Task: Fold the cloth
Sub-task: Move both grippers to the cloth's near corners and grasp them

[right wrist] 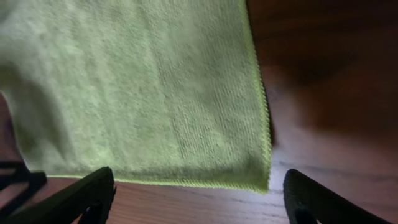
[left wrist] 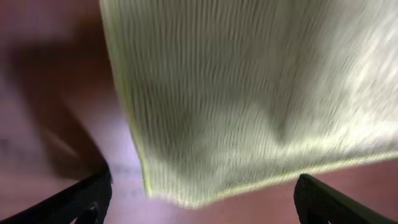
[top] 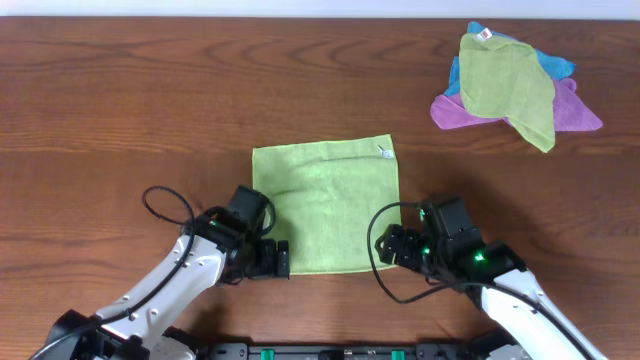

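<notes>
The lime-green cloth [top: 326, 204] lies flat and spread out on the wooden table, a small tag at its far right corner. My left gripper [top: 276, 258] is open and empty at the cloth's near left corner; in the left wrist view that corner [left wrist: 186, 190] sits just ahead of the open fingers [left wrist: 202, 205]. My right gripper [top: 392, 246] is open and empty at the near right corner; in the right wrist view that corner [right wrist: 258, 180] lies just ahead of the fingers [right wrist: 199, 202].
A pile of cloths [top: 510, 88] sits at the far right of the table: an olive-green one on top of blue and purple ones. The table's near edge runs below the arms.
</notes>
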Controlling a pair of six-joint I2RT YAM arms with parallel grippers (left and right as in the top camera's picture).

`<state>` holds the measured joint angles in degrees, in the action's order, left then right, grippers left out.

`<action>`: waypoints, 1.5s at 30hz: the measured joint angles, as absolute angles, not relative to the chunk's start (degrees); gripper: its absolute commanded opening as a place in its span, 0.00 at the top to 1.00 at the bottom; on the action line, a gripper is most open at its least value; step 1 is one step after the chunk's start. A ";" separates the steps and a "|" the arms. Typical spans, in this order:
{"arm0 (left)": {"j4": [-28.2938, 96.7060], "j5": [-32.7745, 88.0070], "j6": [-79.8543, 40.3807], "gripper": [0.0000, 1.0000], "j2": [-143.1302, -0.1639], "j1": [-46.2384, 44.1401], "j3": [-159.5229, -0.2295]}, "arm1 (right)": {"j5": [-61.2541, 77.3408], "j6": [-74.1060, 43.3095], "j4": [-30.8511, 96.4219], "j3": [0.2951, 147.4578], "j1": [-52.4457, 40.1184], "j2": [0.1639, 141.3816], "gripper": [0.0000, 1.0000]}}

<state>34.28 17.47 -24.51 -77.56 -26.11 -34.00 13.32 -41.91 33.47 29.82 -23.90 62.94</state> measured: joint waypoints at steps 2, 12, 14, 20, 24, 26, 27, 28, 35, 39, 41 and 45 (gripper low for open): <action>32.91 16.16 -25.50 0.05 -77.56 -26.11 -34.00 | 13.32 -41.74 33.01 29.80 -23.90 62.94 0.16; 29.30 13.06 -27.70 0.05 -77.08 -26.11 -32.60 | 13.26 -41.41 31.99 29.39 -23.90 63.16 0.19; 28.56 13.08 -28.51 0.04 -76.60 -26.11 -32.16 | 13.17 -41.41 31.97 29.39 -23.90 63.20 0.20; 26.02 13.93 -29.98 0.19 -76.38 -26.11 -31.73 | 12.71 -41.39 31.97 29.39 -23.90 63.29 0.21; 25.65 14.96 -30.76 0.25 -76.40 -27.16 -31.35 | 12.36 -41.41 32.08 29.34 -23.90 63.33 0.22; 25.65 15.05 -31.59 0.26 -76.40 -27.90 -31.22 | 12.16 -41.41 32.05 29.34 -23.90 63.33 0.22; 25.61 15.00 -31.92 0.26 -76.38 -28.29 -31.11 | 12.08 -41.41 32.08 29.32 -23.90 63.33 0.22; 25.56 15.03 -32.27 0.27 -76.36 -28.51 -31.03 | 12.01 -41.41 32.08 29.32 -23.90 63.33 0.22; 25.23 14.79 -34.24 0.49 -75.68 -29.06 -29.93 | 11.97 -41.30 32.12 29.23 -23.90 63.35 0.30; 25.28 14.74 -34.54 0.48 -75.68 -29.10 -29.69 | 11.92 -41.87 34.81 29.17 -23.90 63.37 0.45; 25.26 14.83 -34.54 0.49 -75.68 -29.10 -29.69 | 11.84 -42.61 36.27 29.15 -23.90 63.35 0.45; 25.30 14.81 -34.65 0.57 -75.68 -29.12 -29.54 | 10.98 -45.08 41.45 29.08 -23.90 63.37 0.45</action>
<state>25.30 14.81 -34.65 -75.68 -29.12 -29.54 10.98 -45.08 41.45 29.08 -23.90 63.37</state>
